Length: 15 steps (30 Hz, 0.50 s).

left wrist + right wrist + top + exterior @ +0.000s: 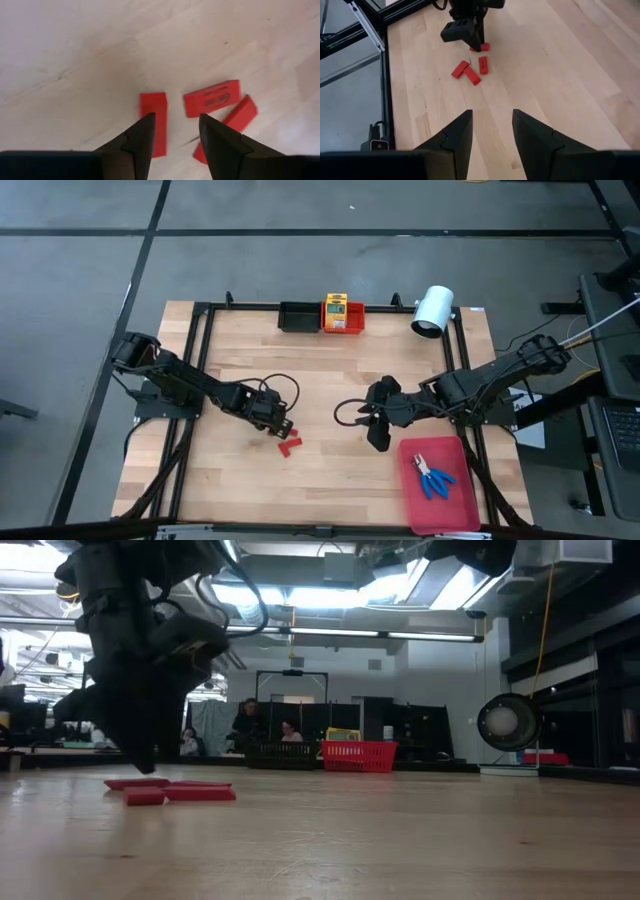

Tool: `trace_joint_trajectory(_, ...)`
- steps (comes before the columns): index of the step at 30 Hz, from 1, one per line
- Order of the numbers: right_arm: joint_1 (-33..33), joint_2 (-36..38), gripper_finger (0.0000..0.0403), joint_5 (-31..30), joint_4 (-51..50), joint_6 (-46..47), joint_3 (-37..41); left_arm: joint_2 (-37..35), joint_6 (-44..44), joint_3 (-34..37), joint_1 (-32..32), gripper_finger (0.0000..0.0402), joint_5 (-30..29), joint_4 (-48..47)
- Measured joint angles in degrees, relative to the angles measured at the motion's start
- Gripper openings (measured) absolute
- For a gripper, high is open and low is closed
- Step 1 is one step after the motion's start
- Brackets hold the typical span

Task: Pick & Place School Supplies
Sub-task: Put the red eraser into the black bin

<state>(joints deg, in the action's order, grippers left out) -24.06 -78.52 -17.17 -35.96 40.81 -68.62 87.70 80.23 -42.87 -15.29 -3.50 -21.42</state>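
Left gripper (176,125) open, fingers parted just above the red pieces (211,98) at lower centre-left of the high view. Right gripper (492,122) open too, empty, hovering right of centre. Blue-handled pliers (432,477) lying on flat red tray (450,510), lower right. Yellow-and-green box (335,308) in red bin (350,325), top centre.

Bright overhead lighting, soft shadows, some blur close to the lenses.
In the low view, ceiling strip lights (330,632) glare across the upper frame, leaving the near arm (140,650) a dark, blurred silhouette at upper left; the wooden table (400,840) foreground is soft. Wrist views are evenly lit, fingers slightly unsharp.
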Motion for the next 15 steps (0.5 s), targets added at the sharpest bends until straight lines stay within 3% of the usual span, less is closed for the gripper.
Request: trace_joint_trajectory(15, -0.8, 0.0, 0.0141, -1.3, -0.3, 0.5, 0.0, 1.6, 1.4, -0.2, -1.9, 0.0152, -0.5, -1.0)
